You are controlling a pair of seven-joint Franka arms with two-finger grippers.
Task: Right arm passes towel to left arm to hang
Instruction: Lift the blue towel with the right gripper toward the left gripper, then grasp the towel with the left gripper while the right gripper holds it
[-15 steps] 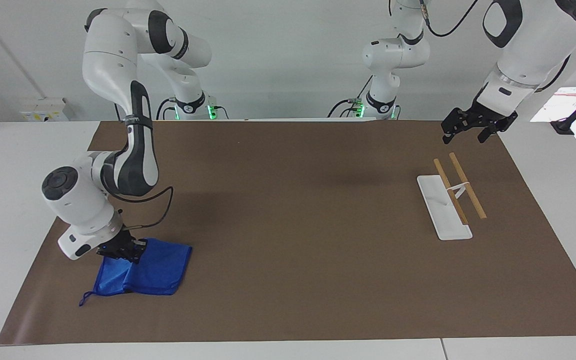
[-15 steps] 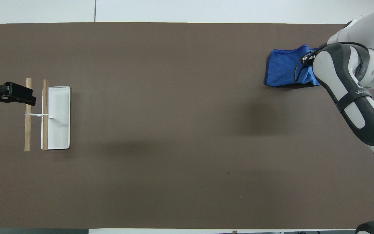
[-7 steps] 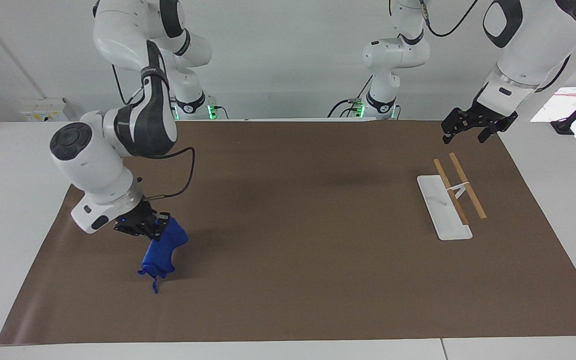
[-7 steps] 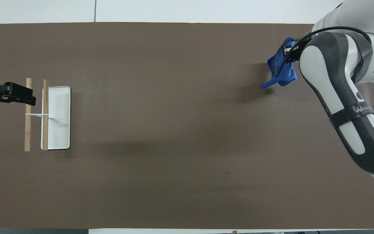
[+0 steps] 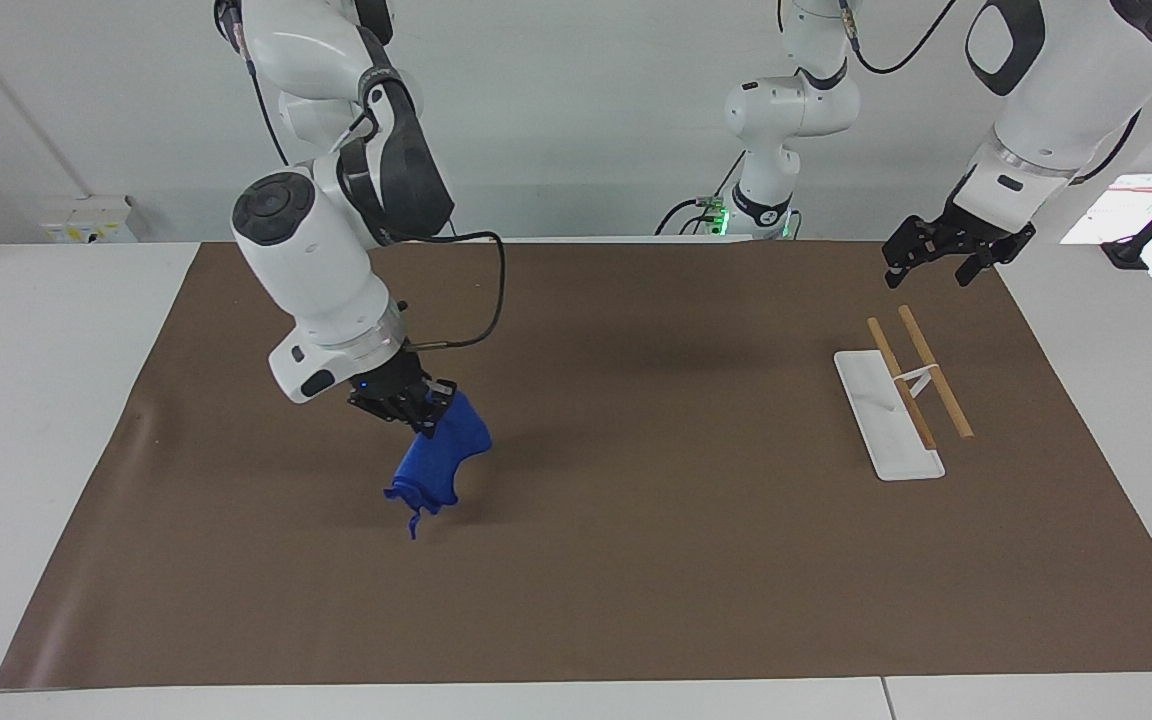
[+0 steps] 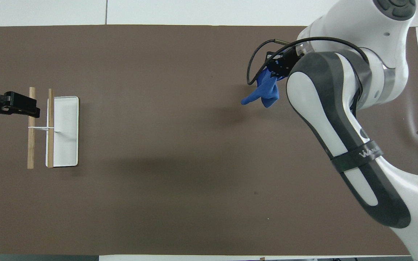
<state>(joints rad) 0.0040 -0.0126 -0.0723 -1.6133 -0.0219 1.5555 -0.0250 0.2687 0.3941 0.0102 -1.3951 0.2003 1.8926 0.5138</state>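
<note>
Towel (image 5: 441, 455) hangs clamped in right gripper (image 5: 416, 405) jaws; left gripper (image 5: 941, 262) jaws wide.

Hidden / cut off in both views

Overhead: right arm (image 6: 325, 119) covers most of right gripper (image 6: 279, 65) & top of towel (image 6: 265, 92); its base runs off bottom edge. Left gripper (image 6: 31, 108) only partly in frame, rest of left arm past the edge. Facing: upper left arm (image 5: 1066, 90) cut by top edge; where the fingers meet the towel (image 5: 441, 455) too small to make out
</note>
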